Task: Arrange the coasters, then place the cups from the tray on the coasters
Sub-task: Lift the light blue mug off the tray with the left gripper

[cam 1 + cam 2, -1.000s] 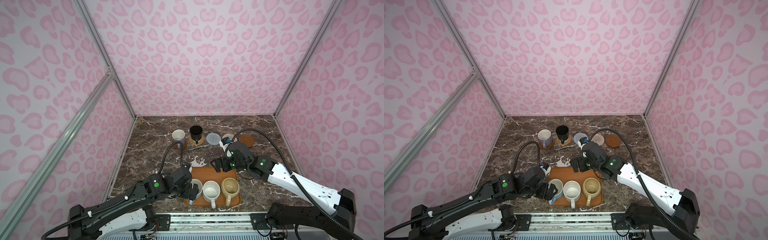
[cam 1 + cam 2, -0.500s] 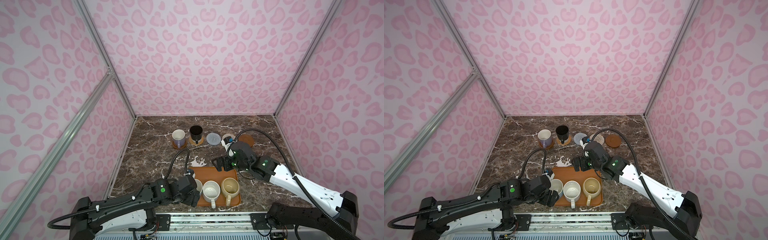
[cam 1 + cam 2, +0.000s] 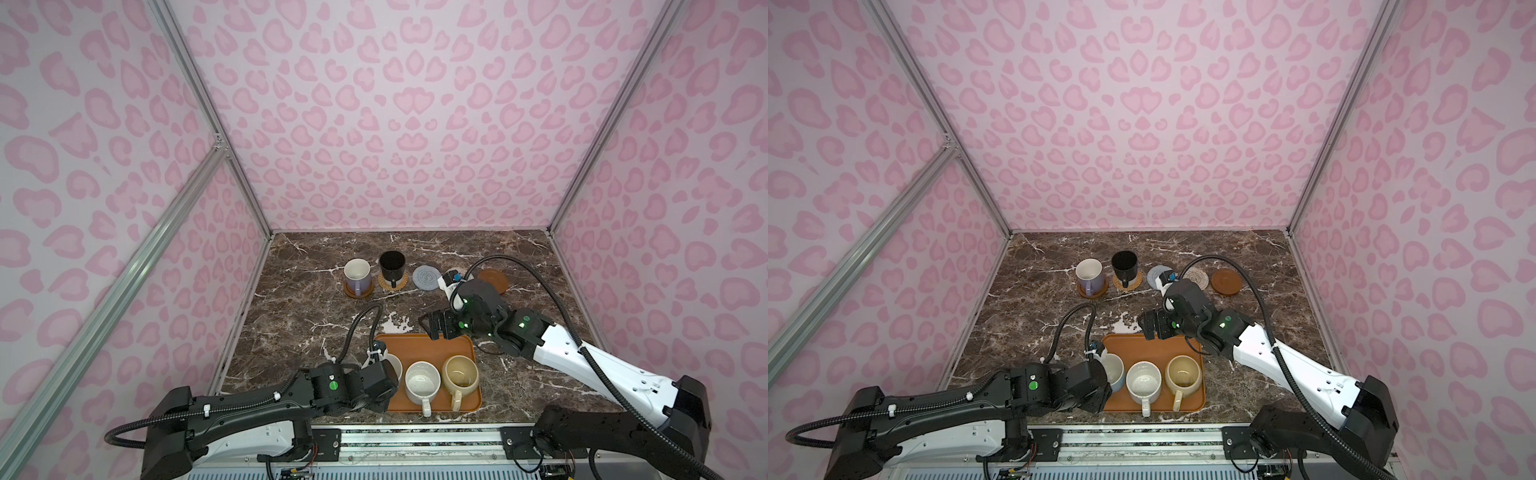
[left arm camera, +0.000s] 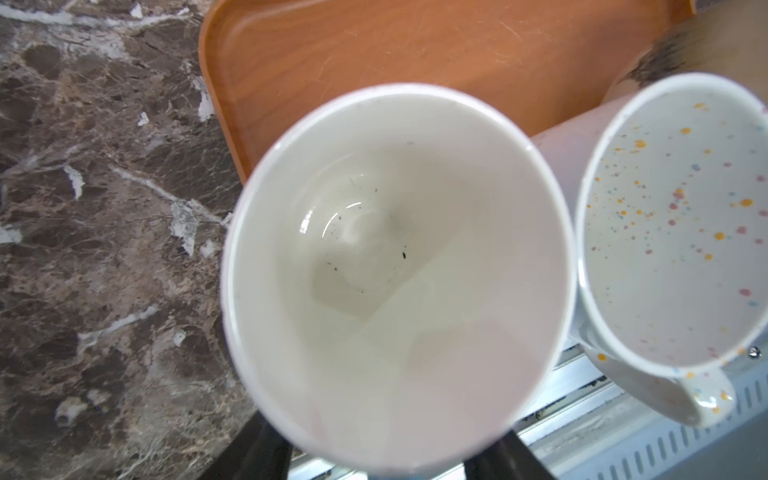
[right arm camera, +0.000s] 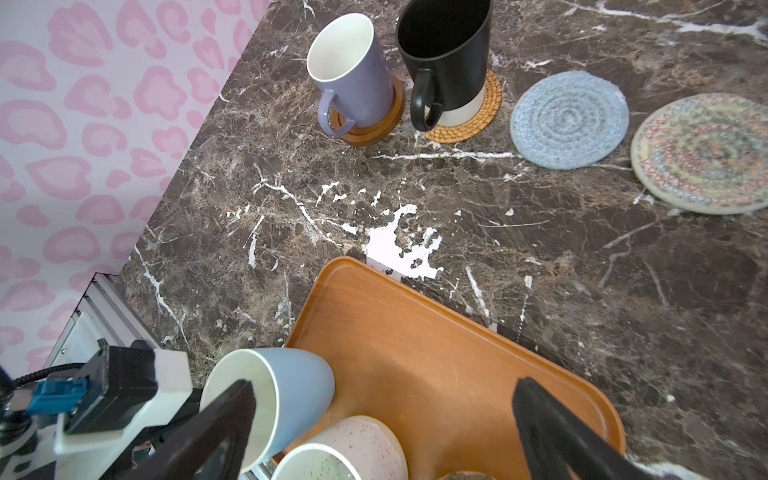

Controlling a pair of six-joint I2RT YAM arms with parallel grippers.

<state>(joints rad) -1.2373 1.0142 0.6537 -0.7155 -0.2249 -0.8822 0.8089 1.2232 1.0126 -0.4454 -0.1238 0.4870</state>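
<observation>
Light blue mug [image 4: 395,270], white inside, sits between the left pincer's [image 4: 378,453] half-closed fingers at the tray's [image 4: 374,50] corner; grip unclear. Speckled mug [image 4: 673,224] just beside; bare tray beyond. Right pincer [image 3: 438,330] wide, empty.

Both top views look from high above the near edge, facing down and toward the back wall [image 3: 411,124]. They stand far enough off to take in the whole worktop [image 3: 316,316] and the tray [image 3: 432,353]. The two are nearly equal, shifted slightly sideways against each other.

The left wrist camera sits very close and looks straight into the blue cup [image 4: 395,270], which fills most of its frame, with the speckled cup [image 4: 673,224] beside it. The right wrist camera hangs higher by the tray's far edge, angled down toward the left wall [image 5: 62,124], and takes in the coasters [image 5: 569,120] too.

Both wrist views share the blue cup, the speckled cup and a tray corner.
</observation>
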